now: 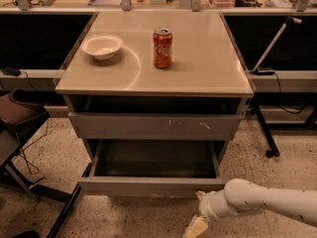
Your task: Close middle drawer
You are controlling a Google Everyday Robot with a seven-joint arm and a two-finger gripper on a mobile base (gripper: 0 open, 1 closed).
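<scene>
Grey metal formed the middle drawer (143,186), which stood pulled well out from the cabinet, its plain flat front facing the camera low in the view and its dark, shallow inside open to sight. Above it sat another grey drawer front (153,126) marked with pale scratches, with a dark gap between that front and the tabletop (208,68). On the beige tabletop a red soda can (162,47) stood upright near the middle, and a white bowl (101,46) rested well apart from it toward the left edge. The gripper (197,226) hung at the bottom of the view, just below and in front of the right end of the open drawer's front, near it but seemingly not touching; it was partly cut off by the lower edge, and it was open. The white arm (267,203) reached in from the lower right over the speckled floor (44,212). A dark chair (17,114) stood at the left.
</scene>
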